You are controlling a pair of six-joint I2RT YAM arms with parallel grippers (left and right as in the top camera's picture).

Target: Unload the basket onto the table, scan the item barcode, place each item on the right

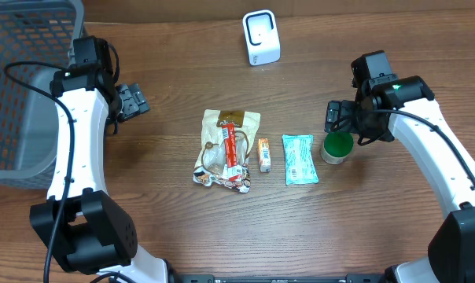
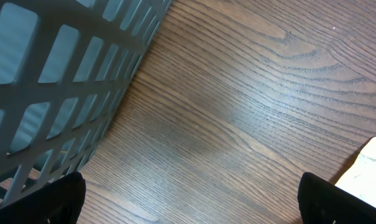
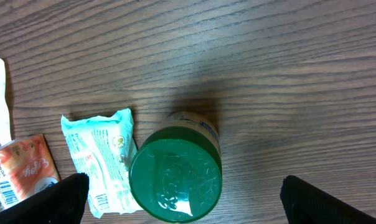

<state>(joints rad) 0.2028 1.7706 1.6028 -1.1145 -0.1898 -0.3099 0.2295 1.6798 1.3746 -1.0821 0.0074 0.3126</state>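
A jar with a green lid (image 1: pixel 337 147) stands upright right of the table's middle. My right gripper (image 1: pixel 340 119) hovers over it, open; in the right wrist view the jar's lid (image 3: pixel 175 174) lies between the spread fingers (image 3: pixel 57 199), untouched. Left of the jar lie a teal packet (image 1: pixel 300 159), with a printed barcode showing on the packet (image 3: pixel 101 162), a small orange box (image 1: pixel 263 154) and a crumpled snack bag (image 1: pixel 226 148). A white scanner (image 1: pixel 261 37) stands at the back. My left gripper (image 1: pixel 132 102) is open over bare wood (image 2: pixel 194 202), left of the bag.
A grey mesh basket (image 1: pixel 17 86) fills the left edge of the table, and its wall (image 2: pixel 57 81) sits close beside my left gripper. A white corner of the snack bag (image 2: pixel 370 169) shows at the right of the left wrist view.
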